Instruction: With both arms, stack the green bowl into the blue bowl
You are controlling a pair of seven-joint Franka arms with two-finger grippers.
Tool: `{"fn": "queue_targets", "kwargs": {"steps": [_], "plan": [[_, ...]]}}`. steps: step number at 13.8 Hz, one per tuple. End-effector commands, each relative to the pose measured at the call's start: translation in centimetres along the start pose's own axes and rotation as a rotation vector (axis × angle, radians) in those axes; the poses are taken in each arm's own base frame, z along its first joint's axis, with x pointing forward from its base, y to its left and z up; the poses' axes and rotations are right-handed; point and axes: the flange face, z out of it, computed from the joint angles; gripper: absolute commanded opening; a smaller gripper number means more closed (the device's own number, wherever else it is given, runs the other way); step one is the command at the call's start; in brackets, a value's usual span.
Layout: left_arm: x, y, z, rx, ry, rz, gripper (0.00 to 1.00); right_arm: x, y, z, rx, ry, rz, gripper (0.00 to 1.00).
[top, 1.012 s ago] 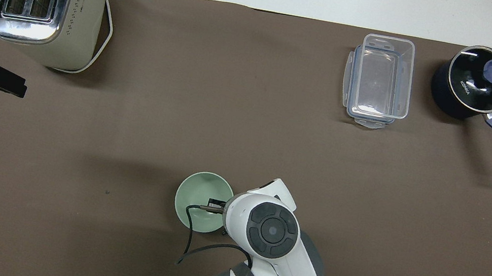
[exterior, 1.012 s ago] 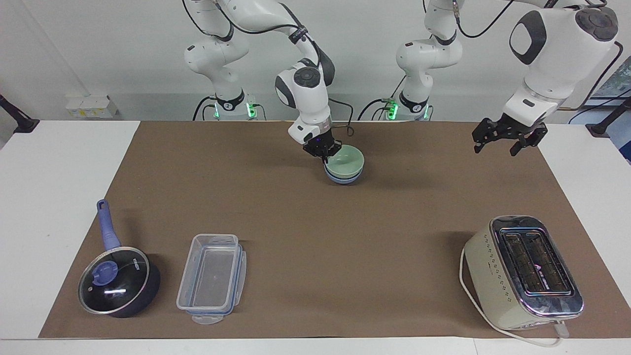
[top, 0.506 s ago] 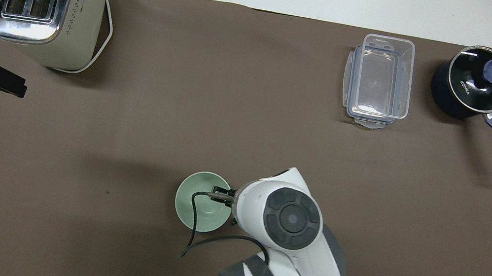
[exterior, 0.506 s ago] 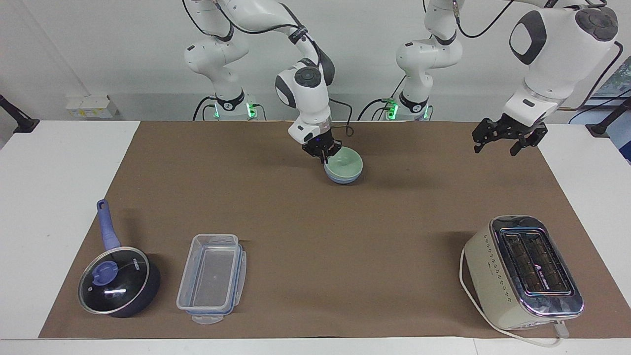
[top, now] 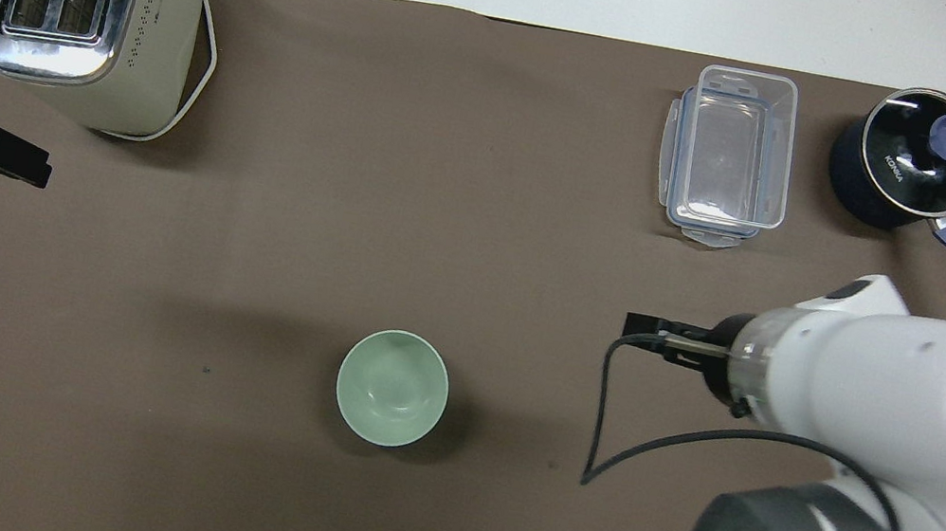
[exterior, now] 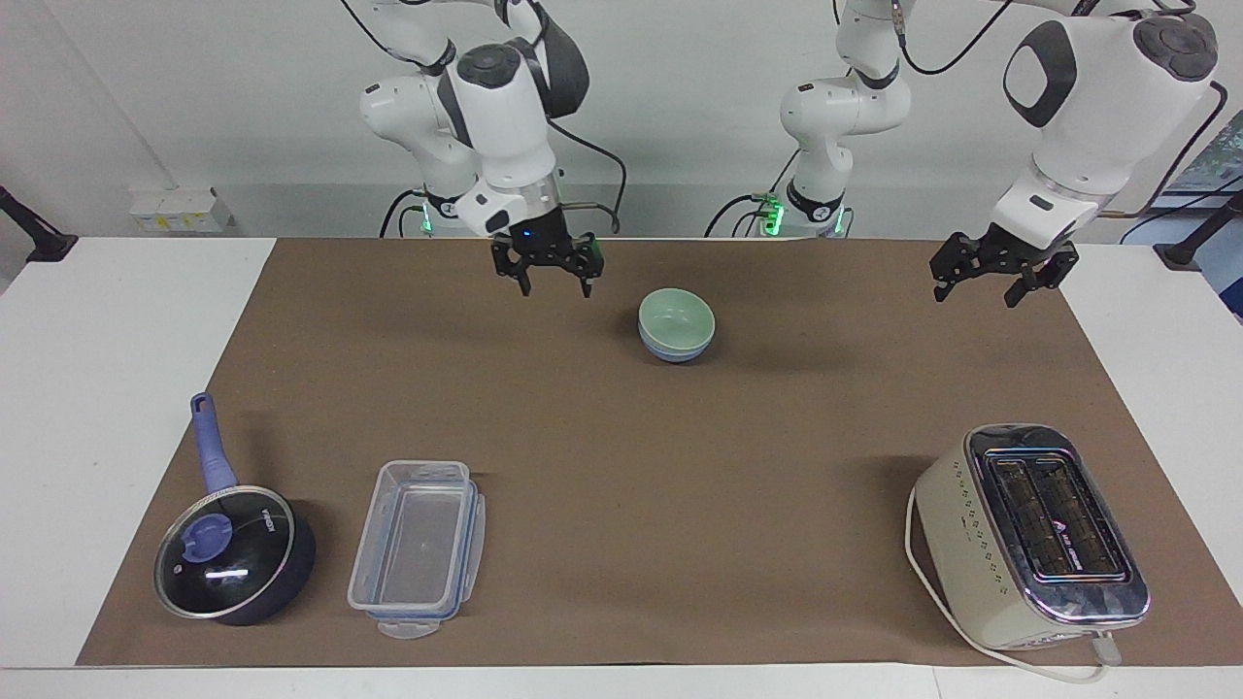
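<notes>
The pale green bowl sits nested inside the blue bowl, whose rim and lower wall show just beneath it. The stack stands on the mat near the robots' end, about midway between the two arms. In the overhead view only the green bowl shows, covering the blue one. My right gripper hangs open and empty above the mat, off to the right arm's side of the bowls and clear of them. My left gripper waits open and empty in the air over the mat's edge at the left arm's end.
A cream toaster stands far from the robots at the left arm's end. A clear plastic container and a dark lidded saucepan lie far from the robots at the right arm's end. A brown mat covers the table.
My right gripper opened and let go of the green bowl's rim, then rose and swung away toward the right arm's end. The green bowl stays in the blue one. The left arm has not moved.
</notes>
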Motion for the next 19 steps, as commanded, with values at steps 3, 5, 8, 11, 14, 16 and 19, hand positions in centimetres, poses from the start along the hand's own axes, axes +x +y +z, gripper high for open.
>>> {"fn": "queue_targets", "kwargs": {"steps": [3, 5, 8, 11, 14, 16, 19], "plan": [[0.1, -0.3, -0.5, 0.018, -0.012, -0.002, 1.00, 5.4, 4.5, -6.3, -0.080, 0.045, -0.005, 1.00], [0.1, -0.3, -0.6, 0.018, -0.009, -0.002, 1.00, 6.7, 5.9, -8.7, -0.087, 0.073, 0.019, 1.00], [0.1, -0.3, -0.6, 0.018, -0.010, 0.000, 1.00, 7.9, 7.5, -11.2, -0.101, 0.057, -0.005, 1.00], [0.1, -0.3, -0.6, 0.018, -0.010, -0.002, 1.00, 9.7, 9.3, -12.1, -0.116, 0.017, -0.017, 1.00], [0.1, -0.3, -0.6, 0.018, -0.010, -0.002, 1.00, 11.0, 9.8, -13.3, -0.122, -0.031, -0.031, 1.00], [0.1, -0.3, -0.6, 0.018, -0.010, -0.002, 1.00, 10.8, 10.0, -13.1, -0.126, -0.051, -0.036, 1.00], [0.1, -0.3, -0.6, 0.018, -0.010, -0.002, 1.00, 10.3, 10.1, -13.0, -0.111, -0.069, -0.038, 1.00]]}}
